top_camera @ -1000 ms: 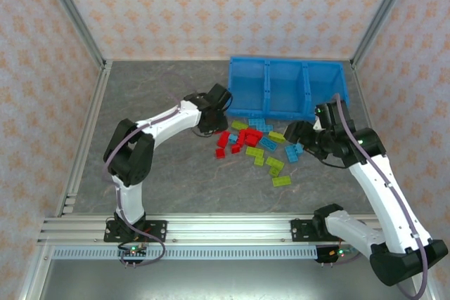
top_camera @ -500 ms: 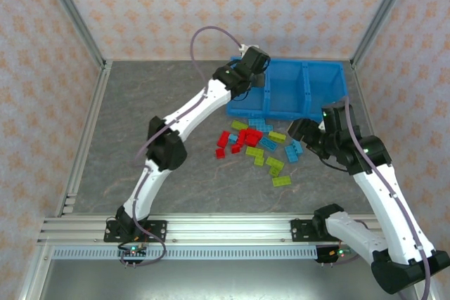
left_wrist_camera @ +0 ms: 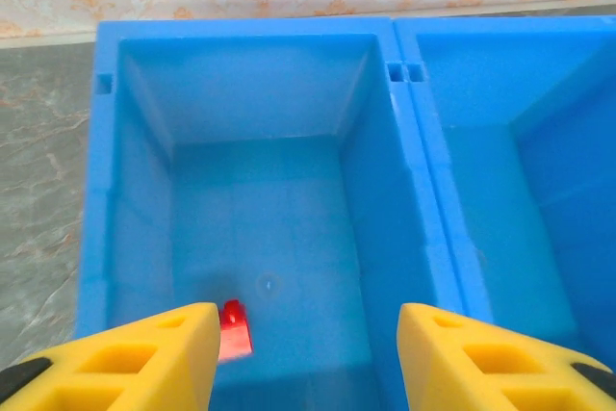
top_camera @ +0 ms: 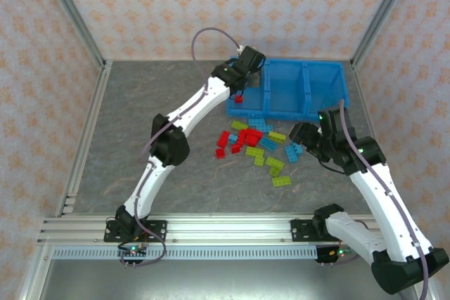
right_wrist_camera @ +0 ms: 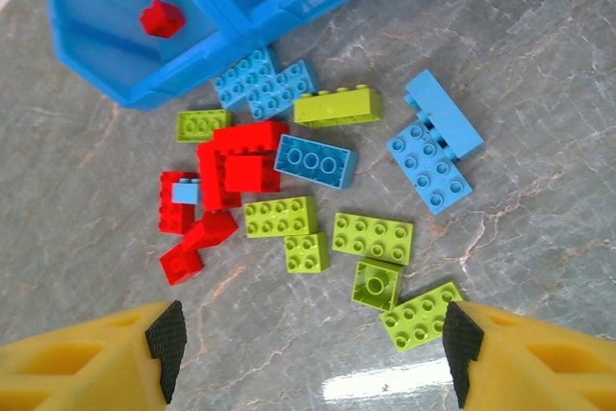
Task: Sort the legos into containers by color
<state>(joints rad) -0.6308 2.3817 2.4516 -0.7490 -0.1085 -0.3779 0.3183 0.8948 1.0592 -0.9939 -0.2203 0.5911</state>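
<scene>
My left gripper (left_wrist_camera: 306,353) (top_camera: 245,79) hangs open over the left compartment of the blue bin (left_wrist_camera: 385,132) (top_camera: 285,61). A small red brick (left_wrist_camera: 234,329) (top_camera: 239,98) is in that compartment just beyond the left finger, blurred and free of the pads. The other legos lie loose on the table in front of the bin: red ones (right_wrist_camera: 236,166) (top_camera: 242,138), yellow-green ones (right_wrist_camera: 373,238) (top_camera: 275,166) and light blue ones (right_wrist_camera: 438,156) (top_camera: 293,151). Above the pile's near right side my right gripper (right_wrist_camera: 308,353) (top_camera: 301,133) stands open and holds nothing. The right wrist view also catches the red brick (right_wrist_camera: 162,18) inside the bin (right_wrist_camera: 144,93).
The bin stands against the back right of the grey marbled table (top_camera: 162,166), close to the patterned back wall. Its middle and right compartments look bare. Metal frame rails run along the table's left and near edges.
My left arm has swung from the pile up to the bin's left compartment and its gripper has opened, letting a red brick go into it. The right arm has barely moved.
</scene>
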